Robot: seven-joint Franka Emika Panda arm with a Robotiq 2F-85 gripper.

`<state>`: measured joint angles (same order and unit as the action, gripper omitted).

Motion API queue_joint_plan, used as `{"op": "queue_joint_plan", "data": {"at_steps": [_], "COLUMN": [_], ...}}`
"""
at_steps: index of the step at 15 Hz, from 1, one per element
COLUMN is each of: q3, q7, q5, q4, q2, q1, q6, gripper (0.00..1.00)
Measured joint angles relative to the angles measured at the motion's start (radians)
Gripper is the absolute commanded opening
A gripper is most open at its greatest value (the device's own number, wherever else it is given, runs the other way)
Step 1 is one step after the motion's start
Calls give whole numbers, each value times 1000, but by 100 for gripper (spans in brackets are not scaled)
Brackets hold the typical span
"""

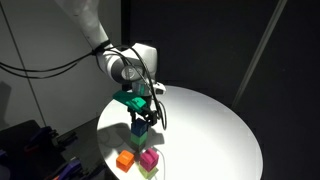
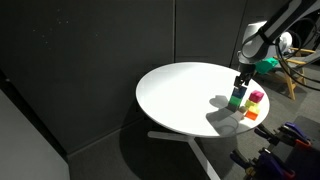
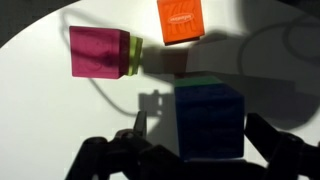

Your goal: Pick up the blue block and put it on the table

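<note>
Several small coloured cubes sit near the edge of a round white bench, under a single robot arm. In the wrist view the blue block fills the lower middle, its top face toward the camera. A green sliver shows along its far edge. That is a green cube underneath, as the exterior views confirm.

The hand is spread wide around the block. One dark finger stands at the block's 9 o'clock with a clear gap, the other at its 3 o'clock just beside it. Neither visibly presses on it.

A magenta cube lies at the block's 10 o'clock with a yellow-green cube touching it. An orange cube lies at 12 o'clock. All three are apart from the block.

The block looks rigid and light, with flat, fairly smooth sides. It seems unlikely to crush or break, but it could slip if pinched off-centre. The best hold appears to be across its two opposite side faces, about midway up, with the fingers square to them. Since it is perched on another cube, a sideways nudge could tip it or shift whatever is below.
</note>
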<state>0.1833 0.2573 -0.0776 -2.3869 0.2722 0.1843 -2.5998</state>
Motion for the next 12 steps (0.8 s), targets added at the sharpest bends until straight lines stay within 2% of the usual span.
{"op": "queue_joint_plan", "data": {"at_steps": [1,2,7,12], "q3": [0,0,-2,-5], "q7": [0,0,0,0], "q5": [0,0,0,0], "q4": [0,1,4,6], "q2": [3,7,25,32], "q1": [0,0,0,0], "q6": [-4,-7,-10,-9], "gripper": [75,74,34,27]}}
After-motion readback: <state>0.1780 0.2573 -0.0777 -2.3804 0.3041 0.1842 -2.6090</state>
